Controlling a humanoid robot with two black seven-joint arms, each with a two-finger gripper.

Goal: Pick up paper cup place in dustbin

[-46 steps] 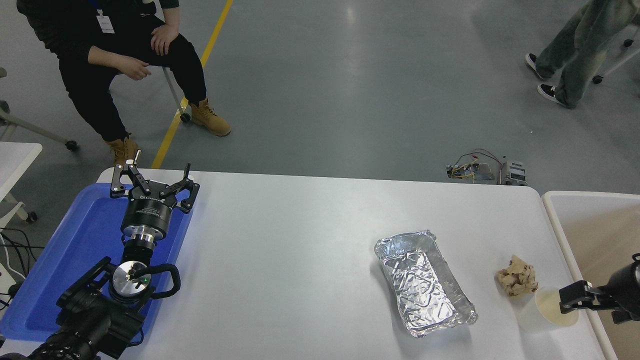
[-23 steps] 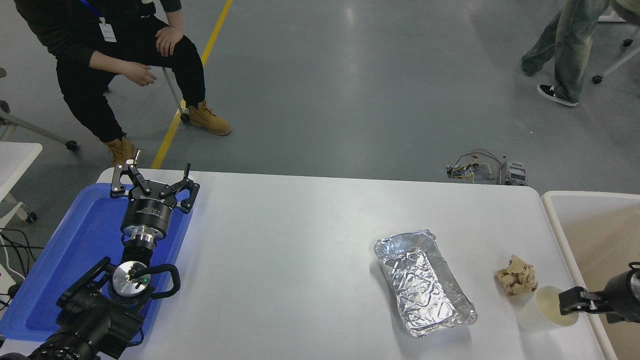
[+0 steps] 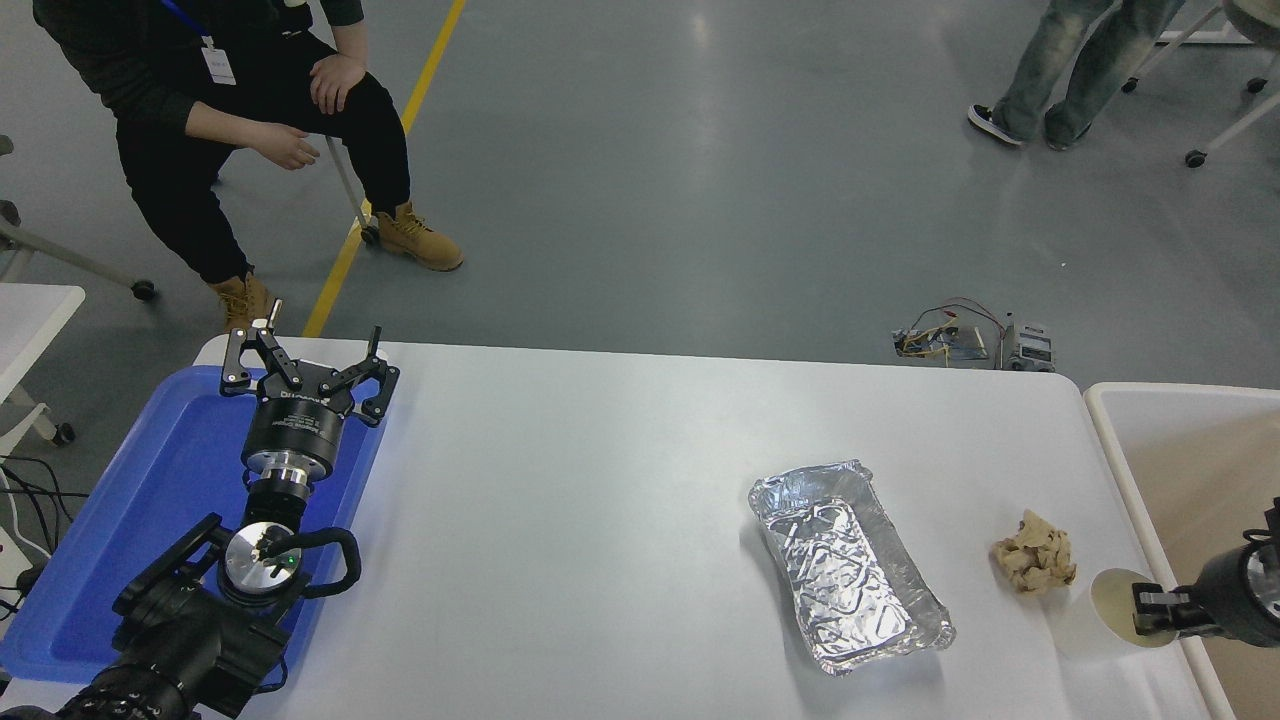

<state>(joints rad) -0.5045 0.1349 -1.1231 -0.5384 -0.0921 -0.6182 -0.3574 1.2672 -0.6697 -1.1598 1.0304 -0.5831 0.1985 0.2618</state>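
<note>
The paper cup [image 3: 1108,605], white with a pale yellowish inside, is at the table's right edge, upright and just left of the dustbin's white rim [image 3: 1112,440]. My right gripper [image 3: 1152,610] comes in from the right over the dustbin and is shut on the cup's right rim. The dustbin's beige inside fills the right border of the head view. Over the blue tray [image 3: 150,500] at the lower left, my left gripper [image 3: 305,365] is parked, open and holding nothing.
A crumpled tan paper wad [image 3: 1035,565] lies just left of the cup. A silver foil tray [image 3: 850,570] sits further left. One person sits beyond the table's far left corner; another stands at the top right.
My right gripper has drawn back to the right, and the cup has shifted with it on the table toward the dustbin's rim. The standing person walked left. The left arm stayed still.
</note>
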